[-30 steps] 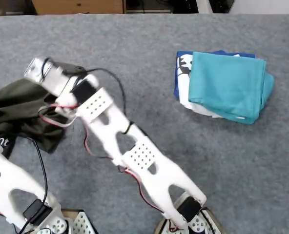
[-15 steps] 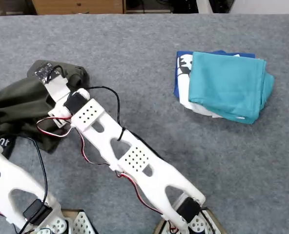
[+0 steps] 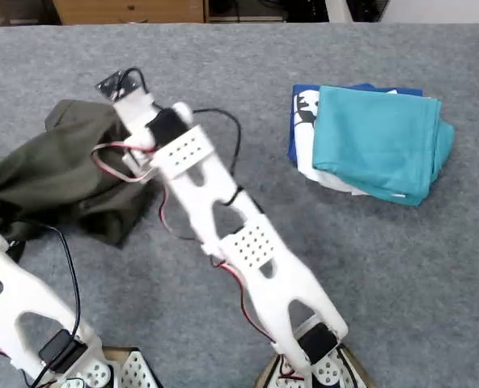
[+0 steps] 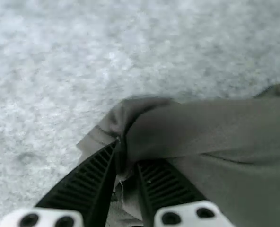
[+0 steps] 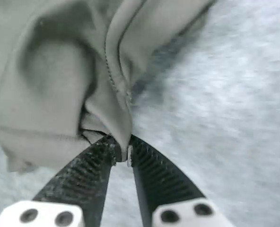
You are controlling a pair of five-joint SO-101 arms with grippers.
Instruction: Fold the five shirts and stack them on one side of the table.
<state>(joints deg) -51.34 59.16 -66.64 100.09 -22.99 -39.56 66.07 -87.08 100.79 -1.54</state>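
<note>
Pinching a fold of the olive shirt [image 3: 57,174], the right gripper [image 5: 122,150] is closed on cloth at upper left of the high view. The left gripper [image 4: 126,158] clamps another edge, apparently near the left border. Folded shirts [image 3: 377,149] sit stacked upper right on the table [image 3: 223,65].

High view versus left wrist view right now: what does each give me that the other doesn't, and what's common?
High view alone: the teal-topped folded stack on the table's right side, and the right arm stretched over to the olive shirt. Left wrist view alone: the left gripper, its fingers shut on a bunched fold of that shirt. Both: the olive shirt, crumpled, on the grey table.
</note>
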